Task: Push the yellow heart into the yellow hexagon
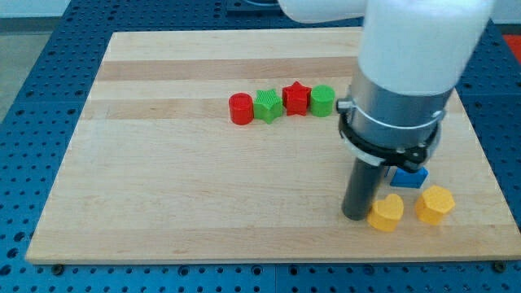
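The yellow heart lies near the board's bottom right. The yellow hexagon sits just to its right, a small gap between them. My tip rests on the board right against the heart's left side. The arm's white and grey body above it hides part of the board at the view's right.
A blue block sits just above the heart and hexagon, partly hidden by the arm. A row of a red cylinder, green star, red star and green cylinder lies upper middle. The board's bottom edge is close below the heart.
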Robot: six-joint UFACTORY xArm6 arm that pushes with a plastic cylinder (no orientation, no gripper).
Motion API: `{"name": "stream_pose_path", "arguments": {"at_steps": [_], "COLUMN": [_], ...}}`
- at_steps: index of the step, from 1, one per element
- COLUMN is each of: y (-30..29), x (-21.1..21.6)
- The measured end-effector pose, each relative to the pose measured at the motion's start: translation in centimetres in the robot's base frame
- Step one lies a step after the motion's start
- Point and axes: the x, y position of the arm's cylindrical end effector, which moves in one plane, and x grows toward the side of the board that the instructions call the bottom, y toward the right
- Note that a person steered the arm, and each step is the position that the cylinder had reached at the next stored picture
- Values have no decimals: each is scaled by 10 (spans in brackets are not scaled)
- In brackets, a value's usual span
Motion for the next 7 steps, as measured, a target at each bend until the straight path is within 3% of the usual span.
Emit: {"name": "stream_pose_path", "arguments": {"at_steps": [3,5,7], "y": [36,-24,8], "x": [3,8,26]}}
